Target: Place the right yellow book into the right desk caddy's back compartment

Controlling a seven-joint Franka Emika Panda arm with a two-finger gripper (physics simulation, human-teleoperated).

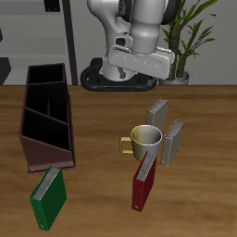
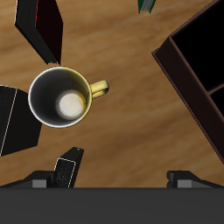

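Two slim yellow books stand on edge by the mug (image 1: 146, 141). The right yellow book (image 1: 159, 113) is the one at about one o'clock from it in the exterior view, farther back than its twin (image 1: 173, 143), which stands at three o'clock. The gripper (image 2: 122, 178) hangs above this cluster with its fingers spread apart and nothing between them, so the task looks to be at the approach stage, with the book not yet grasped. The next move calls for lowering over the book's top edge, lining the fingers across its thin width, and closing on it alone. The twin stands just beside it and the mug is near, so there is little room for the fingers and a sloppy descent could tip either one. After that comes a lift and a carry toward nine o'clock to the caddy (image 1: 35, 139), then a drop into its back compartment (image 1: 44, 78), which I take to be the bay farthest back; the slanted dividers will want the book held fairly upright. A red book (image 1: 143, 183) leans at six o'clock from the mug, and a green book (image 1: 48, 196) lies at the caddy's near end. Both are off the likely carry path.
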